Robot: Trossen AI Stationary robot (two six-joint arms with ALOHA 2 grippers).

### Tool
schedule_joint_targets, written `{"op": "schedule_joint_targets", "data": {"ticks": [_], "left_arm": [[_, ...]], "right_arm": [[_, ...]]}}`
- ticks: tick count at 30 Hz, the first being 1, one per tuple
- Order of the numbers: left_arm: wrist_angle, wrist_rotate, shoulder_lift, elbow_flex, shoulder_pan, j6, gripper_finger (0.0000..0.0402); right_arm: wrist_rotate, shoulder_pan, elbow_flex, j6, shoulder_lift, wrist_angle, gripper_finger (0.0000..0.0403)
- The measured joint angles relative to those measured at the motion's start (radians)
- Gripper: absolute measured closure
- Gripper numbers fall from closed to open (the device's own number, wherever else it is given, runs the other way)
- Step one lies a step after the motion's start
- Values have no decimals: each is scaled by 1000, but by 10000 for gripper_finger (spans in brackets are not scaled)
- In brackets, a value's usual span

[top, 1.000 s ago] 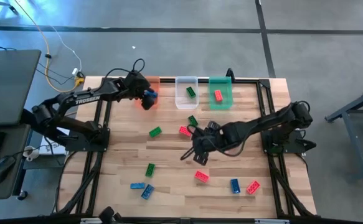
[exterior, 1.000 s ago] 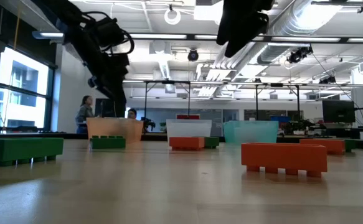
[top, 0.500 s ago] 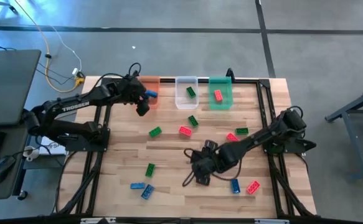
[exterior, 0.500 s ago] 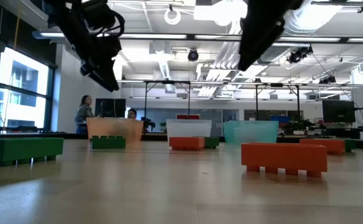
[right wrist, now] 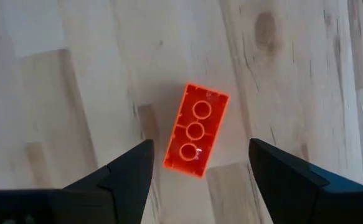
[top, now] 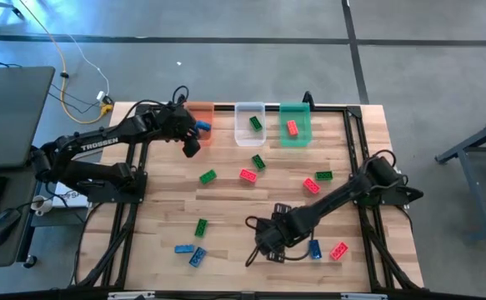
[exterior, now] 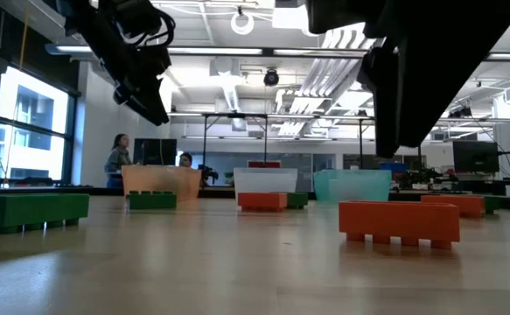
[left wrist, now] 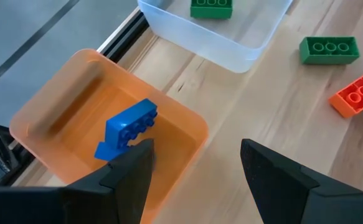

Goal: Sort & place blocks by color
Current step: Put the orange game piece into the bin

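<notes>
Now the right gripper (right wrist: 197, 180) hangs over a red three-stud block (right wrist: 197, 130) lying flat on the counter (top: 226, 200), fingers spread wide and empty either side of it; the pick looks next, calling for a straight descent and a squeeze across the brick's narrow sides. Meanwhile the left gripper (left wrist: 193, 168), likewise parted and empty, hovers above the orange bin (left wrist: 50, 106), where a blue block (left wrist: 130, 126) lies
</notes>
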Motion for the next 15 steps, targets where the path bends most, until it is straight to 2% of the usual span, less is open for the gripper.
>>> {"op": "schedule_joint_targets", "data": {"ticks": [5,15], "left_arm": [[0,0,0,0,-2,0,174],[0,0,0,0,-2,0,174]], "right_arm": [[34,-9,0,41,4,-3,153],[7,-15,-9,56,63,21,153]]}}
